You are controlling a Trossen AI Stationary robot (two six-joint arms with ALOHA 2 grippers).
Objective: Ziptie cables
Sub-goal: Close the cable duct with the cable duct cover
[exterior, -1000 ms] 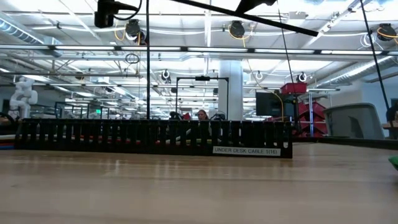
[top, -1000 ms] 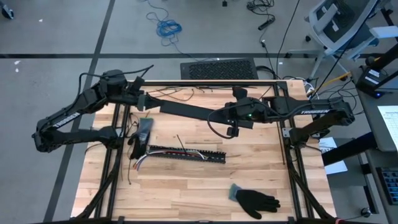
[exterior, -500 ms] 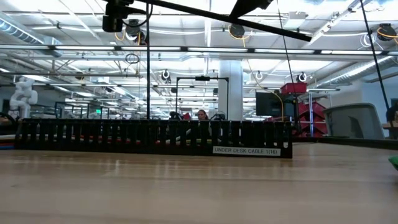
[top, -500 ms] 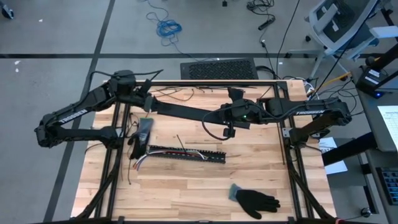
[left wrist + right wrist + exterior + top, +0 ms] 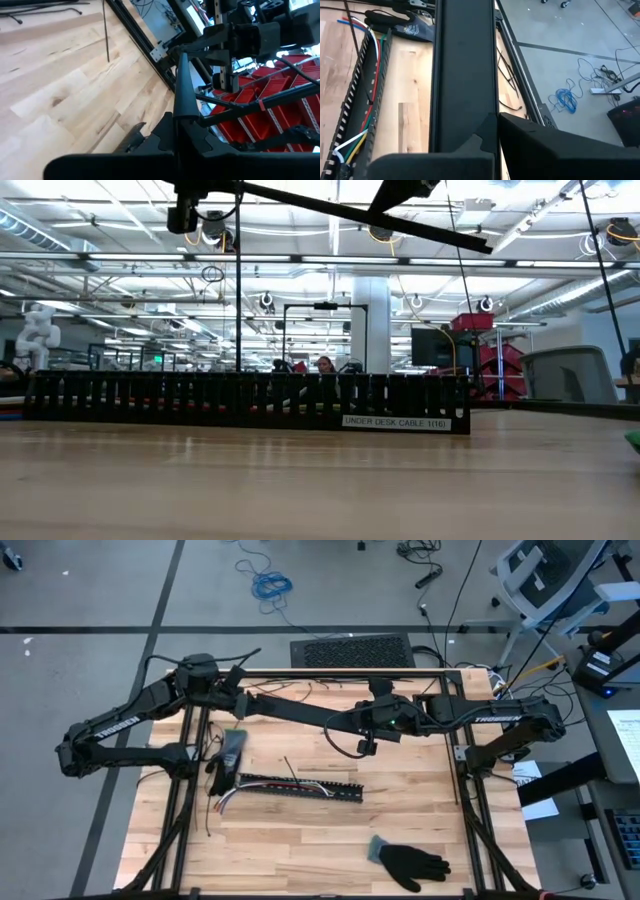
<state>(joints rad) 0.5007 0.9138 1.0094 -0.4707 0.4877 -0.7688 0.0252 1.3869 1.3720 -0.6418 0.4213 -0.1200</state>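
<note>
Both claws, left claw [image 5: 238, 702] and right claw [image 5: 372, 712], are clamped shut on one long black cover strip [image 5: 300, 713], carried level above the cables [image 5: 290, 785] in their slotted strip [image 5: 345, 792], likely for capping it.

Closed left end effector [image 5: 177, 120] above the wooden table [image 5: 60, 85], right arm [image 5: 250, 40] beyond.

- "UNDER DESK CABLE 1(16)" on a white label [image 5: 395, 422] at the right end of the black slotted strip [image 5: 240, 400].
- "TROSSEN" in white on each arm: left arm [image 5: 118, 724], right arm [image 5: 492, 721].
</note>
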